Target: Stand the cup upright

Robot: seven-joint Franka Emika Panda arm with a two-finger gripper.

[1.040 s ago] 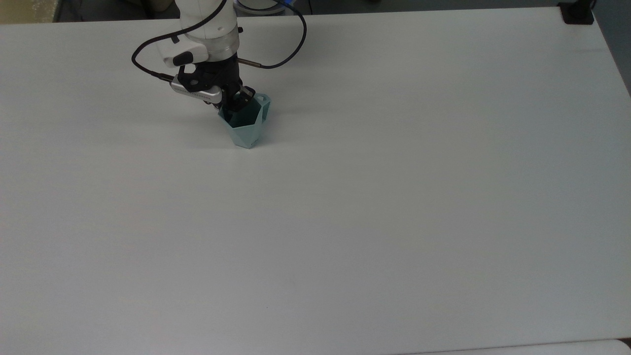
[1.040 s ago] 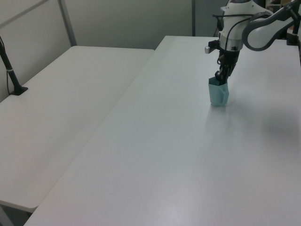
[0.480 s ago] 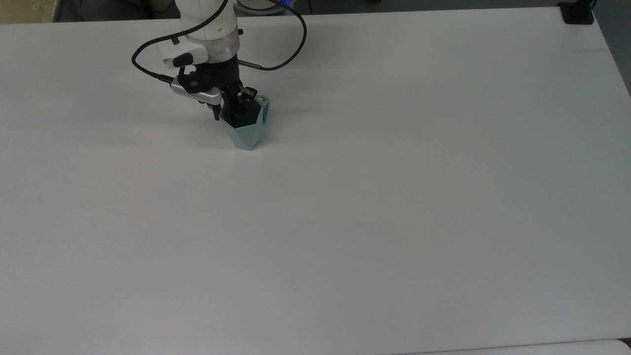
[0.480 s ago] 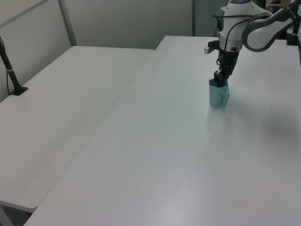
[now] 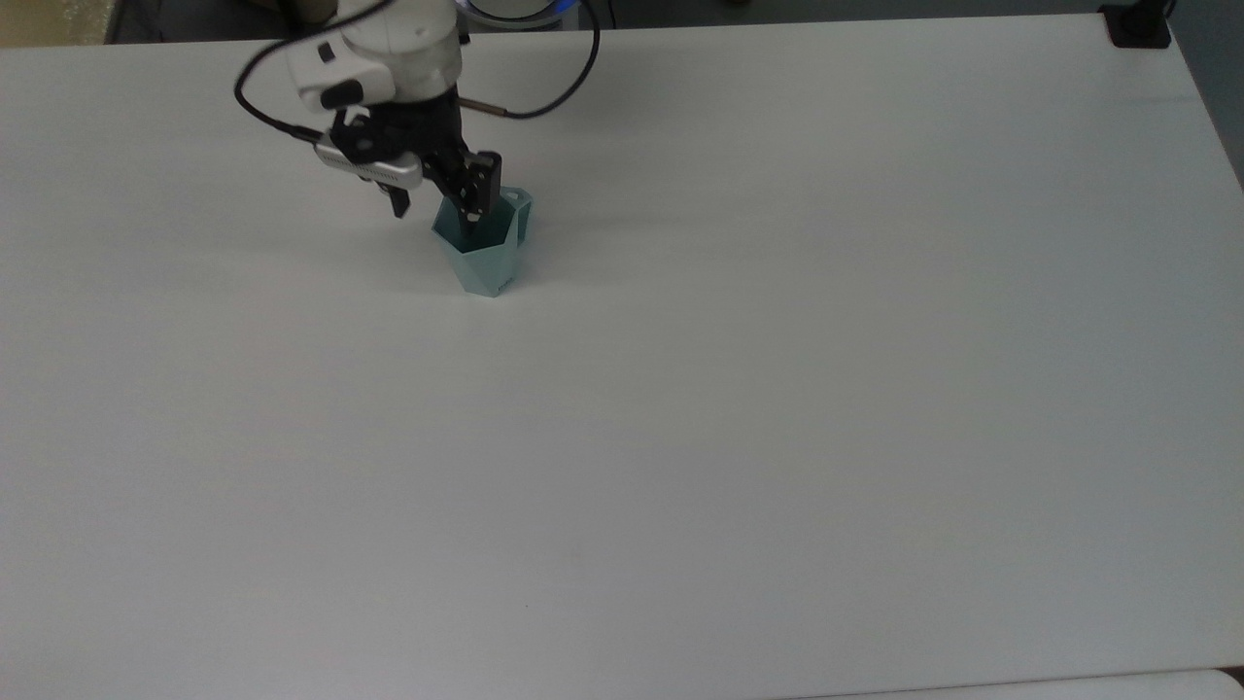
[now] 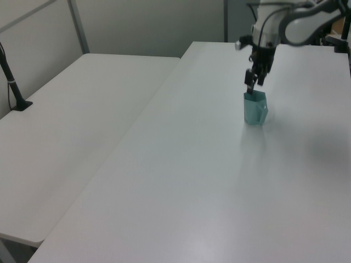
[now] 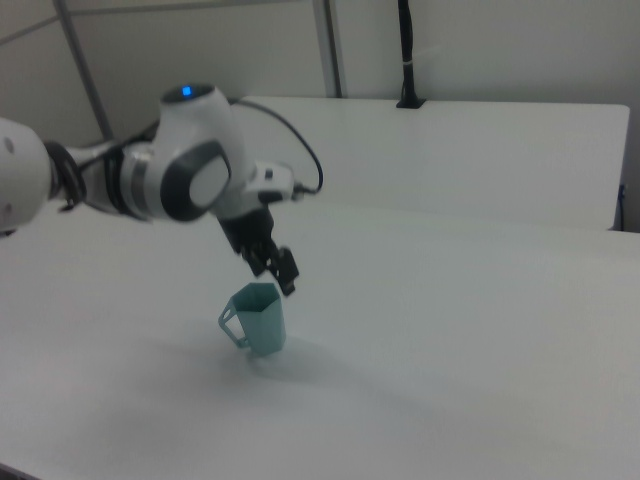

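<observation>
The pale teal cup [image 5: 483, 255] stands upright on the white table [image 5: 777, 389], mouth up, its small handle [image 5: 523, 201] toward the top view's upper right. My gripper [image 5: 437, 209] hangs just above the rim, open, with nothing between its fingers. One finger [image 5: 475, 192] is over the cup's mouth and the other [image 5: 399, 205] is off toward the top view's left of the rim. In the left view the gripper [image 6: 251, 86] is a little above the cup [image 6: 255, 108]. In the right view the gripper [image 7: 280, 275] is above the cup [image 7: 257, 320].
A black cable [image 5: 554, 107] loops from the wrist. A black clamp [image 5: 1137, 27] sits at the table's far right corner in the top view. A second white table [image 6: 71, 126] with a black post [image 6: 13, 82] lies at the left view's left.
The gripper opened off the cup's rim and rose clear of it. The cup stayed upright in place.
</observation>
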